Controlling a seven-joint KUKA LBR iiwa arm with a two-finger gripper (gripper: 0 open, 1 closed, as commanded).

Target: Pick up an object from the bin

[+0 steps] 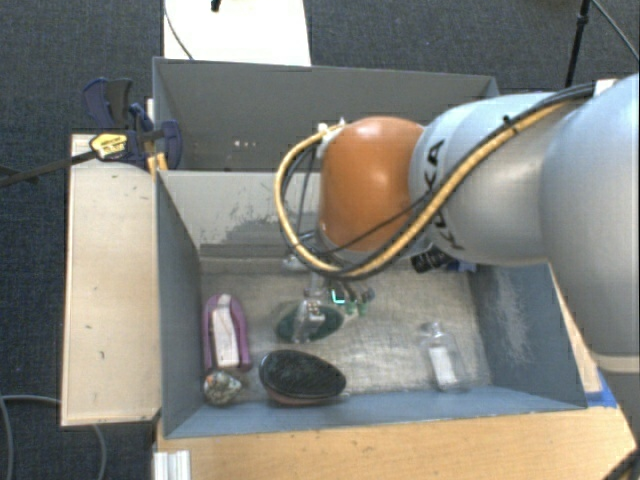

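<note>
- The end effector (326, 302) sits over a dark green rounded thing (297, 325) in the middle of the bin (180, 298); how far open it is cannot be told.
- A black oval brush (302, 376) lies near it, with bare floor towards the clear bottle (439, 360).

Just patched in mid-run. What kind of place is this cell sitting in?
Probably a robotics lab's bin-picking test cell: a grey metal bin with dark carpet around it, odd household bits inside such as a purple bottle and a dark oval brush, and a cabled robot arm reaching in.
</note>
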